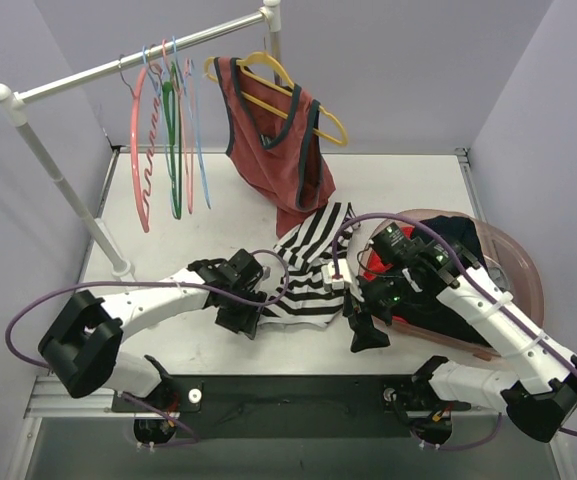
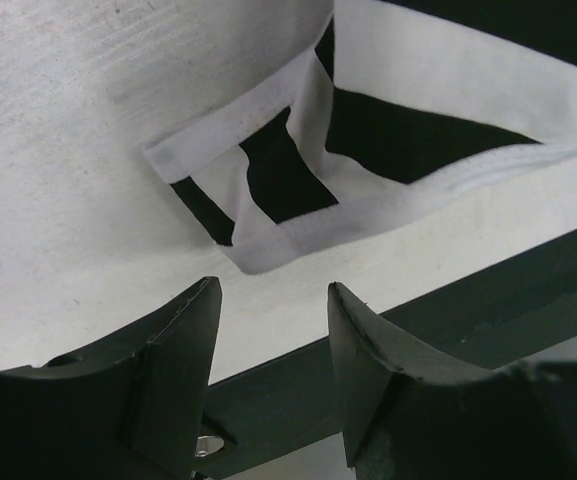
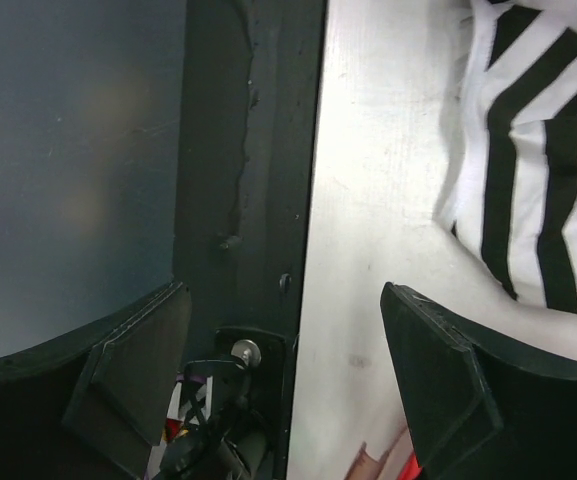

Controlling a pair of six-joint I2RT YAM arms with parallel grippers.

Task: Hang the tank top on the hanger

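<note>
Tank top [image 1: 308,265] lies crumpled on the tabletop [image 1: 408,190] between the two arms, with one white-edged corner flat close to the near edge. The left arm reaches across from the left with its wrist bent down. The left fingers [image 2: 203,305] are low, just beside this corner, partly open, with nothing between them. The right arm is folded, and the right fingers [image 3: 408,320] point down over the near edge beside the tank top, wide apart and empty. The hanger [image 1: 200,150] hangs on the rail [image 1: 88,72], well apart.

tank top [image 1: 313,255] | partly covered from above | cropped in both wrist views
</note>
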